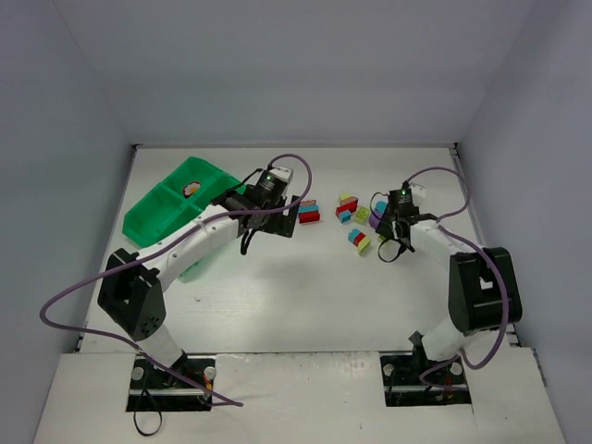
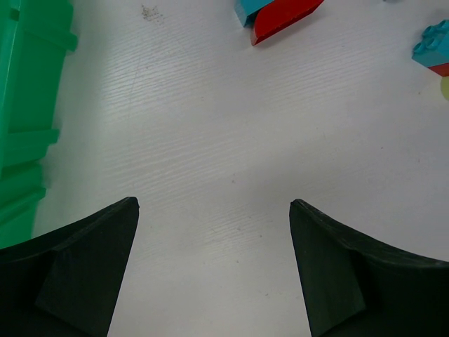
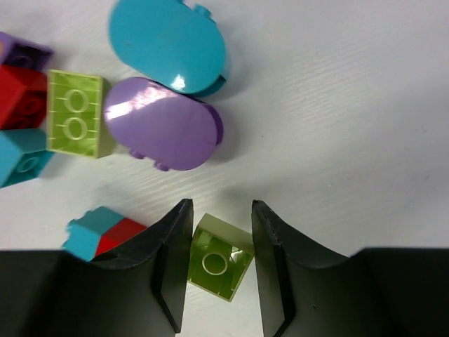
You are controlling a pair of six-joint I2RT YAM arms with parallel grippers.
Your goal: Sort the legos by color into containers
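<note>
The table (image 1: 305, 296) is white, with plain grey walls around it. From the top camera I see the green tray (image 1: 148, 222) at the far left corner. One small piece (image 1: 192, 188) lies in a far compartment, and I cannot tell its color. The loose legos (image 1: 351, 217) sit well in from the far edge, from the middle toward the right. My left gripper (image 1: 282, 225) hangs between the tray and the pile. My right gripper (image 1: 387, 242) is down at the right side of the pile.

In the left wrist camera, the left gripper (image 2: 214, 203) is spread wide and holds nothing. Only bare table shows between its fingers. The tray is just beside it, and a red brick (image 2: 284, 17) lies ahead.

In the right wrist camera, the right gripper (image 3: 220, 210) has one finger on each side of a yellow-green brick (image 3: 217, 265). The fingers are very close to it, but I cannot tell if they pinch it yet. The brick is turned a bit, so its corners face the fingers. A cyan-and-red brick (image 3: 102, 232) is just beside one finger. A purple oval piece (image 3: 161, 123) and a cyan oval piece (image 3: 168, 45) lie just ahead.

I think my job now is to grab this brick well. I should squeeze slowly, so it turns flat against the fingers and does not pop out. Then I should lift straight up, so I do not bump the brick next to it. The tray is well apart from here, so I should carry it high over the pile.
</note>
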